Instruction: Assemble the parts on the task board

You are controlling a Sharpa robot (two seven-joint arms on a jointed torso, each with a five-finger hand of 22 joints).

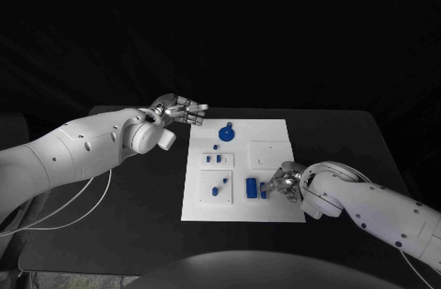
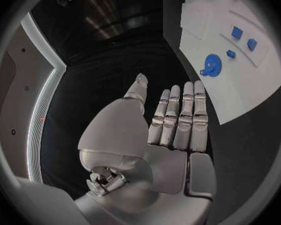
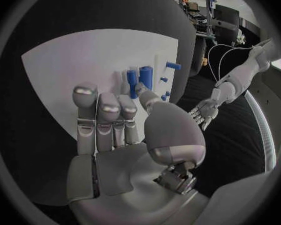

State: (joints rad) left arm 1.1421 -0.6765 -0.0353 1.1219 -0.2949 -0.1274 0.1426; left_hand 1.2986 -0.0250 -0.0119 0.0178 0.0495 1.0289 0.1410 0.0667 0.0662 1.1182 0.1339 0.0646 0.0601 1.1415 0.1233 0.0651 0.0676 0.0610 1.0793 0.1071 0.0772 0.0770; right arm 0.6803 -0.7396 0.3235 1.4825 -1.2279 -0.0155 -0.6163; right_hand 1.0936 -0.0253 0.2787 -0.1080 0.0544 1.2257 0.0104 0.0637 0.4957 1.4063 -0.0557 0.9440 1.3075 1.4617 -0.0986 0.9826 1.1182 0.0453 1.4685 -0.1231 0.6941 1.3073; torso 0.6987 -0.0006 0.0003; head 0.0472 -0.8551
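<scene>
The right hand (image 1: 287,182) is down at the near right of the board (image 1: 276,131), its fingertips at the two upright blue pegs (image 1: 255,187). From the right wrist view its fingers (image 3: 109,116) are curled beside the pegs (image 3: 140,79) with nothing in them — whether a tip already touches one I cannot tell. The step looks like picking up a peg. To do it well, close thumb and finger on one peg alone, low on its shaft, and lift it straight up so the one just beside it is not knocked over.

The left hand (image 1: 182,113) hovers over the table off the board's far left corner, flat and wide, holding nothing; it should keep clear.

Counted in the head view — one board, two tall pegs side by side, one round blue disc (image 1: 226,134) at the far end, two small blue pieces (image 1: 215,156) in the middle panel, one just beyond it, and one, perhaps two, in the near-left panel (image 1: 216,190).
</scene>
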